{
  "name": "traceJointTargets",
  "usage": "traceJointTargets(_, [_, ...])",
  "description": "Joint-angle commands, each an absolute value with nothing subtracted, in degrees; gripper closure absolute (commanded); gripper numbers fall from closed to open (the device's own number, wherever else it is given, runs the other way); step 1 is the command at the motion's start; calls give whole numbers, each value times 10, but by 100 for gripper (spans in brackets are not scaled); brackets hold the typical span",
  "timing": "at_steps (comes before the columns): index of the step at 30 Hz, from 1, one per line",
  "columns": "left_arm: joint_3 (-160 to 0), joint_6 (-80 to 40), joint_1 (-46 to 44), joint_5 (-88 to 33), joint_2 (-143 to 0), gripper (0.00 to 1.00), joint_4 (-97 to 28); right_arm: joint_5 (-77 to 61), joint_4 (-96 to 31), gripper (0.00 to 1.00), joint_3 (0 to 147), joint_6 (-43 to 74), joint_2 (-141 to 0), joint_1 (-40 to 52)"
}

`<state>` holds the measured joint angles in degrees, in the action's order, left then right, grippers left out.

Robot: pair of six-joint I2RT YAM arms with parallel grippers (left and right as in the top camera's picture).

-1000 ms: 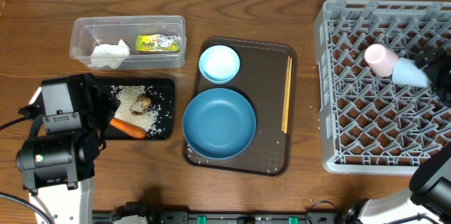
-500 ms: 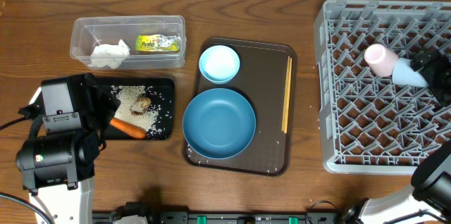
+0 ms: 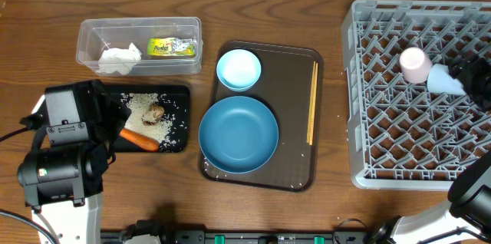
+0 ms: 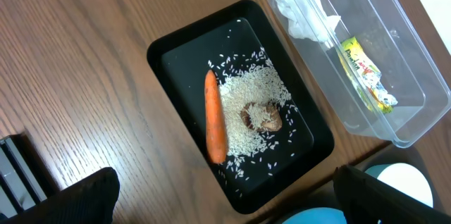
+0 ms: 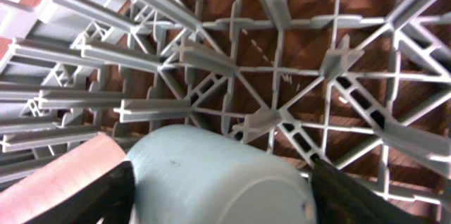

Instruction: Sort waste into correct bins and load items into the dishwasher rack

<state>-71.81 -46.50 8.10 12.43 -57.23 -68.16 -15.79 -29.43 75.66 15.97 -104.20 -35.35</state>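
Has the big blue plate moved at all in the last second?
No. The blue plate lies where it was on the brown tray, just below the small bowl.

- Black tray (image 3: 173, 94): left part hidden under left arm (image 3: 65, 144).
- Carrot (image 3: 140, 140): left end hidden under the same arm.
- Rack (image 3: 354, 121): right side cut off by the overhead edge.
- Plate (image 4: 310, 218): sliver only at the left wrist view's bottom edge; bowl partly behind the right finger.
- Left fingers (image 4: 77, 196): dark blurs, lower parts cut off.
- Blue cup (image 5: 211, 175): bottom cut off.
- Pink cup (image 5: 63, 175): corner only.
- Right fingers (image 5: 352, 196): dark blurs hugging blue cup.
- Wrapper (image 3: 173, 47): print unreadable.
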Motion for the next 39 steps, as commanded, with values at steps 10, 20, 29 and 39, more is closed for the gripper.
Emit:
traceJointTargets(10, [-720,-466,83,135,-572,2,-683,-154,-300,44,761,148,-1019,-352])
traceJointTargets(20, [-720,-466,83,135,-572,2,-683,-168,-326,60,761,158,-1008,-352])
traceJointTargets(29, [-720,-466,83,135,-572,2,-683,-138,-398,55,761,230,-964,-352])
traceJointTargets(39, [-720,-466,83,135,-572,2,-683,-75,-448,8,759,262,-963,-351])
